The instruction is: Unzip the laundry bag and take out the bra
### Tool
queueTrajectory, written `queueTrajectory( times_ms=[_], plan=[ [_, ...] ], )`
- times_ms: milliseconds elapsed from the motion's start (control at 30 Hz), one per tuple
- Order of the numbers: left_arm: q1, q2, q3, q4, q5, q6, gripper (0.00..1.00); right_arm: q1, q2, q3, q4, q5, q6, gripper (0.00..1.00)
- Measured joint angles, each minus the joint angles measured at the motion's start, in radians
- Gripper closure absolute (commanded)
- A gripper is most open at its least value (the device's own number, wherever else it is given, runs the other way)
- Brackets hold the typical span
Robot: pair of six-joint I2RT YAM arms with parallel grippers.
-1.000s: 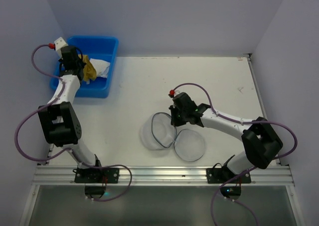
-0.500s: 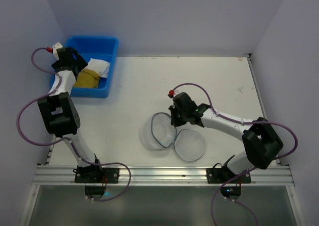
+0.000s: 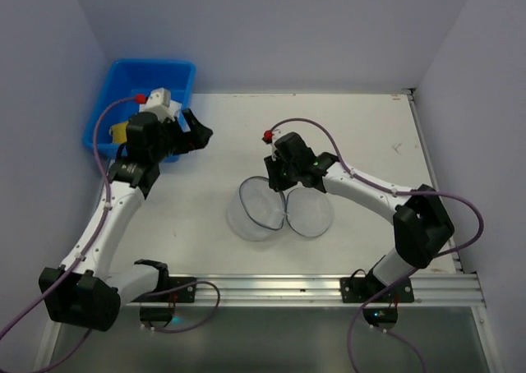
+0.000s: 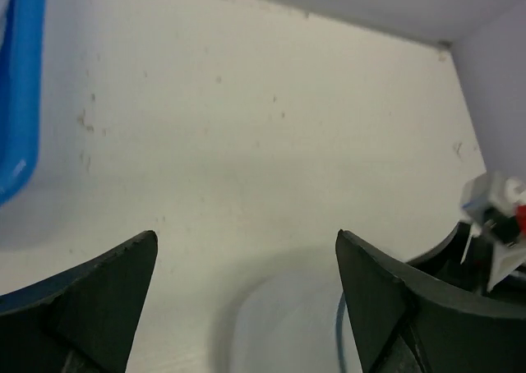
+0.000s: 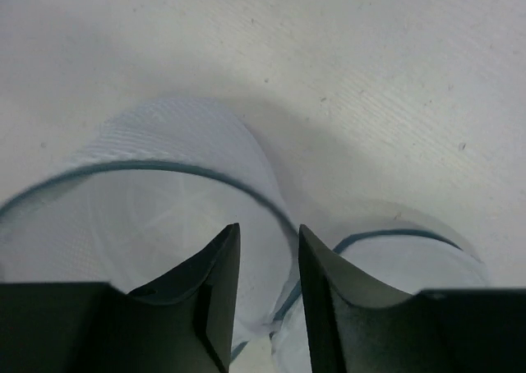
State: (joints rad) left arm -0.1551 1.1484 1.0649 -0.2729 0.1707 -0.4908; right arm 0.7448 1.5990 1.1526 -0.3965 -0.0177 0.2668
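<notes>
Two arms rise from the near edge of the desk (image 3: 370,126). Just beyond them lies the one laundry bag (image 3: 255,217), unzipped, its round flap (image 3: 311,215) flat on the desk to the right of the drum. The right end effector (image 5: 265,235) sits at the bag's far rim, fingers nearly together and empty, just above where flap meets drum. Farther back on the left, the left end effector (image 4: 245,235) hangs spread wide and empty over bare desk. Behind it stands a single blue tub (image 3: 164,73), where the arm hides all but a scrap of yellow cloth (image 3: 120,131).
</notes>
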Motion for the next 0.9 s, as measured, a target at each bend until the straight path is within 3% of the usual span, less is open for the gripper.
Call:
queueTrajectory(
  times_ms=[100,167,300,433,600,900],
  plan=[
    [-0.056,-0.058,-0.167,-0.002,0.027,-0.027,0.10,0.000,0.002,0.040,-0.010,0.006,0.008,0.36],
    [-0.097,-0.064,-0.270,-0.010,0.035,-0.053,0.12,0.000,-0.004,0.046,-0.013,0.029,0.025,0.28],
    [-0.174,-0.082,-0.428,-0.020,0.040,-0.117,0.15,-0.010,-0.066,0.003,-0.045,0.114,0.100,0.19],
    [-0.261,-0.104,-0.496,-0.011,0.032,-0.180,0.18,-0.084,-0.200,-0.127,-0.089,0.181,0.217,0.18],
    [-0.324,-0.096,-0.551,0.044,0.003,-0.230,0.25,-0.270,-0.369,-0.356,-0.130,0.211,0.369,0.22],
    [-0.372,0.057,-0.631,0.179,-0.048,-0.290,0.40,-0.399,-0.339,-0.475,-0.095,0.100,0.471,0.28]
  ],
)
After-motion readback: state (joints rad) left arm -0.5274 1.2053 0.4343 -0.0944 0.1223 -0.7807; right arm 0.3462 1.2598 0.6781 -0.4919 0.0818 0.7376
